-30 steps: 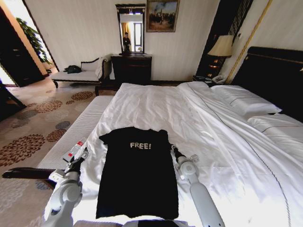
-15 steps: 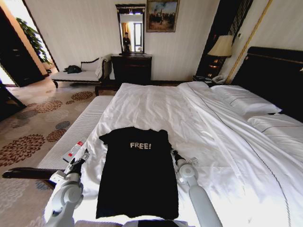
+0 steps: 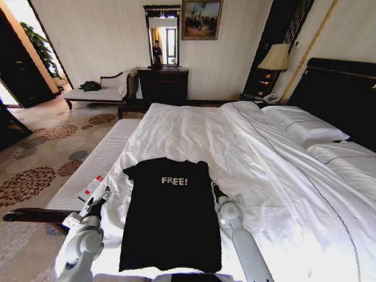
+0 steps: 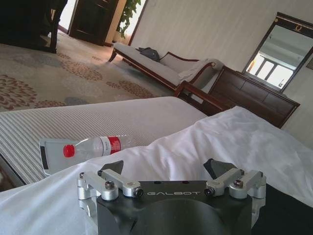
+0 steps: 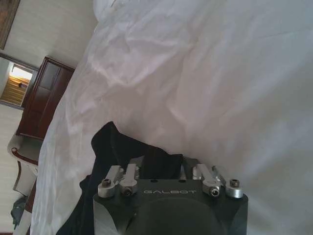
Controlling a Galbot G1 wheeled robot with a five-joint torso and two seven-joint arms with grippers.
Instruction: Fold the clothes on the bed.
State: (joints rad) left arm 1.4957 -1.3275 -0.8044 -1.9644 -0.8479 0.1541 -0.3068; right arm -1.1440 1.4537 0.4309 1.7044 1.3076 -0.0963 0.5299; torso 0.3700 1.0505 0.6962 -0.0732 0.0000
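The black T-shirt (image 3: 170,217) with a white "FREE!" print lies flat, chest up, on the white bed (image 3: 194,129) near its front edge. My left gripper (image 3: 101,197) hovers just off the shirt's left side, open and empty. In the left wrist view this gripper (image 4: 164,169) is over white sheet, with black fabric (image 4: 288,215) at the edge. My right gripper (image 3: 215,189) sits at the shirt's right sleeve. In the right wrist view its jaws (image 5: 159,166) stand open on either side of the sleeve (image 5: 107,147).
A plastic bottle with a red cap (image 3: 91,188) (image 4: 88,148) lies on the striped white bench (image 3: 94,164) left of the bed. Pillows (image 3: 302,126) and the dark headboard (image 3: 341,94) are to the right. A chaise (image 3: 97,91) and dresser (image 3: 163,84) stand at the far wall.
My left gripper has barely moved. My right gripper has edged a little toward the shirt's sleeve. The shirt has not moved.
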